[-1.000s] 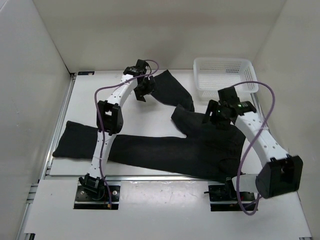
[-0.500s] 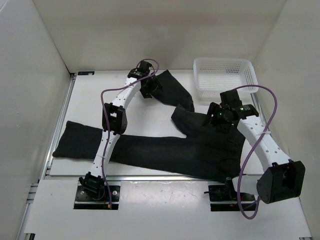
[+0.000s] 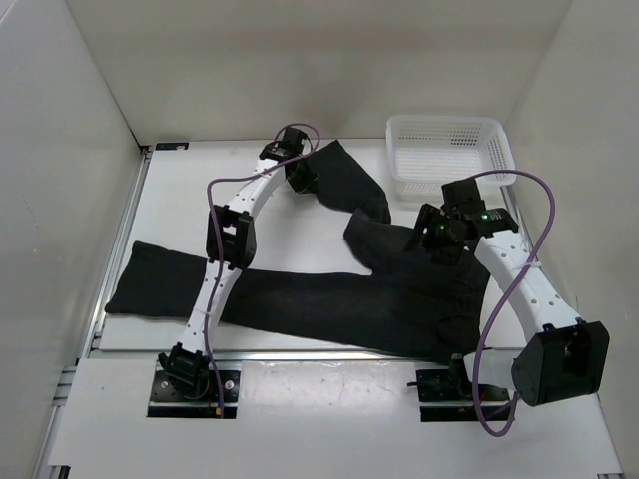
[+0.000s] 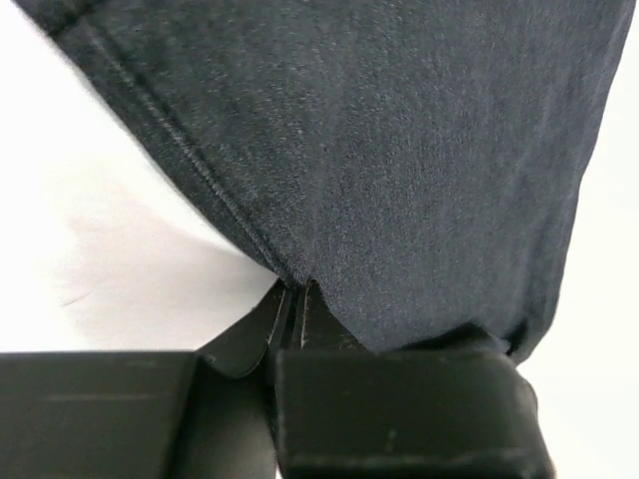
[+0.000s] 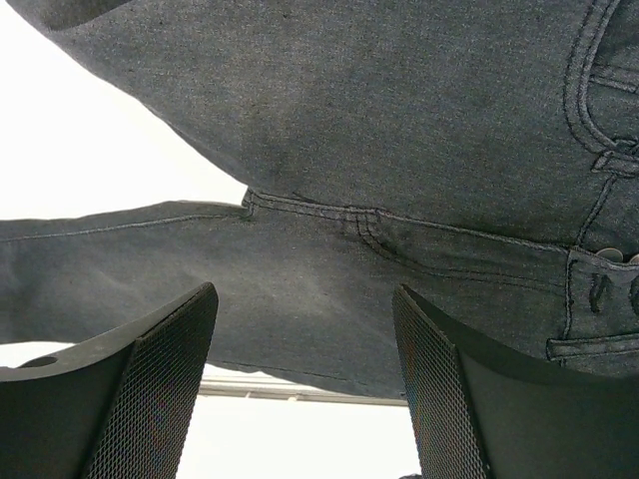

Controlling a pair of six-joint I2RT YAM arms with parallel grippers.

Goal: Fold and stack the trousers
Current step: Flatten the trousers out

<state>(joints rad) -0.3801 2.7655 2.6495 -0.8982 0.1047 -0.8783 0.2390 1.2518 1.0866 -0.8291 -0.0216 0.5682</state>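
Jaws: left gripper (image 4: 296,291) nips one edge of the black soft-cloth long trousers (image 4: 399,150), right gripper (image 5: 303,299) stands spread over the crotch — so shallow a nip may slip.

From my station I see the left arm (image 3: 208,294) and right arm (image 3: 519,279) as white perforated links with black joint housings; a purple cable (image 3: 483,334) runs along each; the right gripper (image 5: 305,294) has black fingers (image 5: 150,389) with mesh-textured faces.
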